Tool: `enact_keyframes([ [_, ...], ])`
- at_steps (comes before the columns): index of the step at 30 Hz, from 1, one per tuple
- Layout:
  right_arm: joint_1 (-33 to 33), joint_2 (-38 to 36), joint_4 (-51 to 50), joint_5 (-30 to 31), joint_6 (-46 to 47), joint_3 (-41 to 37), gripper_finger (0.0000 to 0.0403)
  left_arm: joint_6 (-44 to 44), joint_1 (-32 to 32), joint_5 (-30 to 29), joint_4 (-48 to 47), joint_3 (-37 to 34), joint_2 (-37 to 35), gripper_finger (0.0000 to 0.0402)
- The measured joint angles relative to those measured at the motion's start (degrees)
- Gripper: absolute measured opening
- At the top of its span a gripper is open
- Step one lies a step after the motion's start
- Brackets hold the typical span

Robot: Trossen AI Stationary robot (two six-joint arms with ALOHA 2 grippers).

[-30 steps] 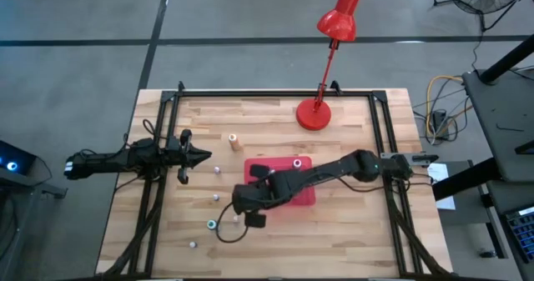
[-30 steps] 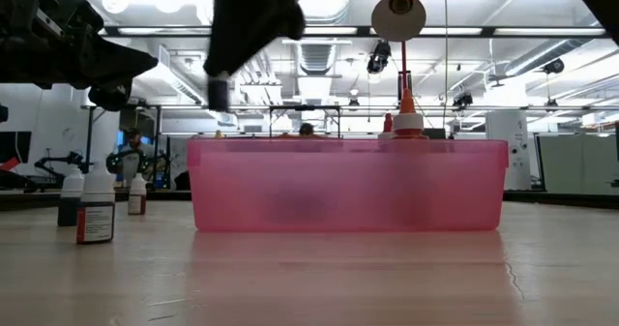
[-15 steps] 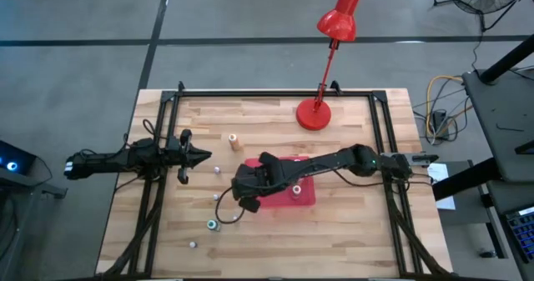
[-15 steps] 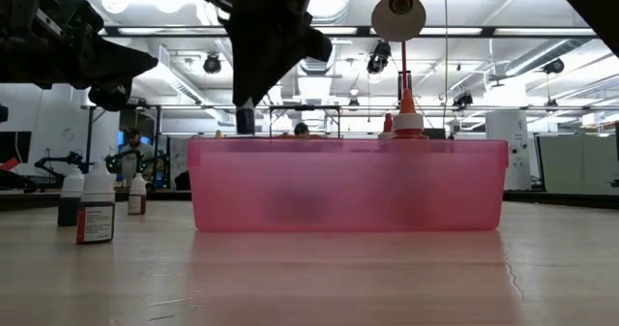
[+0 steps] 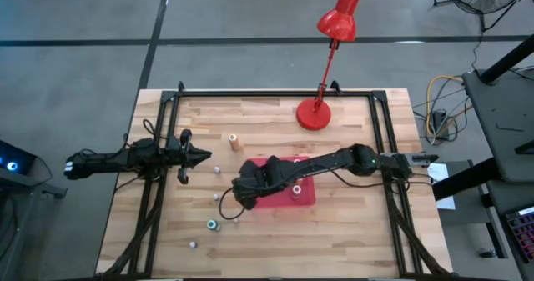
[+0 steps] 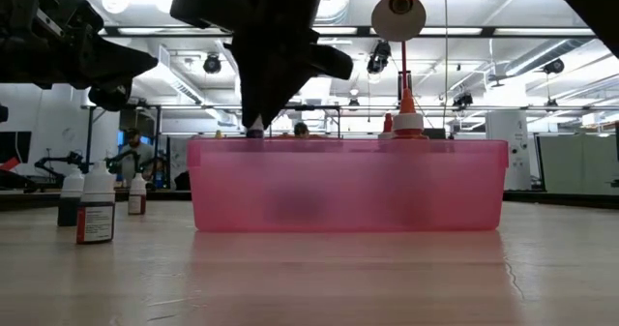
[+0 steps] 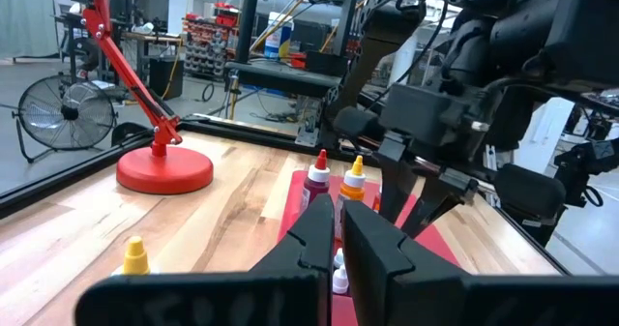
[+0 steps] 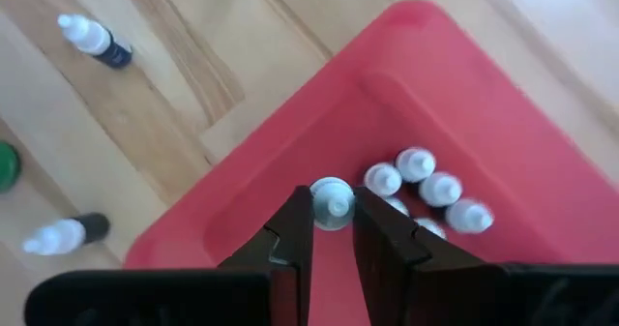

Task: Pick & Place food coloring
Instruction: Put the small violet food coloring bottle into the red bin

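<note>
So my right fingers (image 8: pixel 334 231) are clamped on a white-capped food coloring bottle (image 8: pixel 332 202), hanging over the red tray's (image 8: pixel 542 162) left end. A cluster of capped bottles (image 8: pixel 426 192) already sits inside the tray, close by the held one. More bottles (image 5: pixel 215 170) stand on the bench (image 5: pixel 350 239) left of the tray. My left fingers (image 5: pixel 200 157) are pressed together, further left of it.
</note>
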Motion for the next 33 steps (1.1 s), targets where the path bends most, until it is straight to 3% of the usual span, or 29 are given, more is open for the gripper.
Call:
enact_keyframes([
  [13,0.0,0.0,-0.2,-1.0,14.7,-0.1,0.0049,0.0,0.0,0.0,0.0,0.0,0.0,0.0000],
  [33,1.2,0.6,0.0,-1.3,29.4,-4.8,0.0040,0.0,0.0,0.0,0.0,0.0,0.0,0.0000],
])
